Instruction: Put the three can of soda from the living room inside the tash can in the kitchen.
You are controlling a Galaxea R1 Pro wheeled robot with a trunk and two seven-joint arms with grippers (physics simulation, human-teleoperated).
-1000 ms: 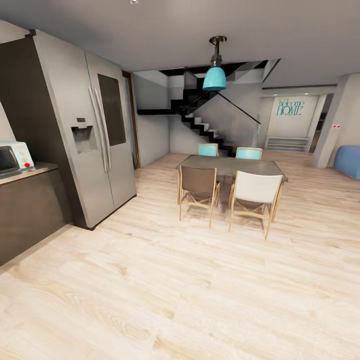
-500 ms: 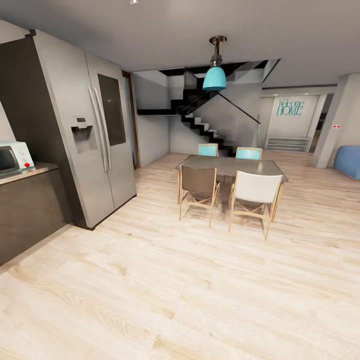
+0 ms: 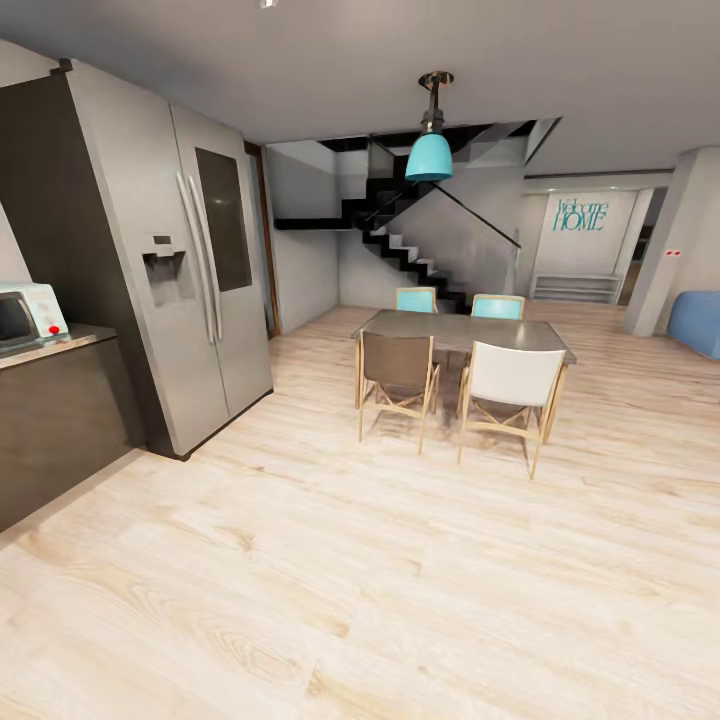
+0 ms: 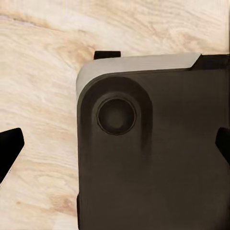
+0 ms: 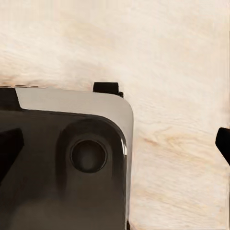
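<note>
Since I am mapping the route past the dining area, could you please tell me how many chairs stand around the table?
4. A brown chair and a white chair on the near side; two teal chairs on the far side of the dining table.

Grey fridge (image 3: 190, 270); teal lamp (image 3: 429, 157); pale grained floor (image 3: 400, 580) (light wood).

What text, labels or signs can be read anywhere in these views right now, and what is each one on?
"welcome HOME": teal lettering on the far wall, above a low white shelf; the small upper word is blurred, so "welcome" is a likely reading.
Small red-and-white marks on the pillar: too small to read.
Fridge dispenser panel: no legible text.
Microwave: no legible text.
Both wrist views: no text.
</note>
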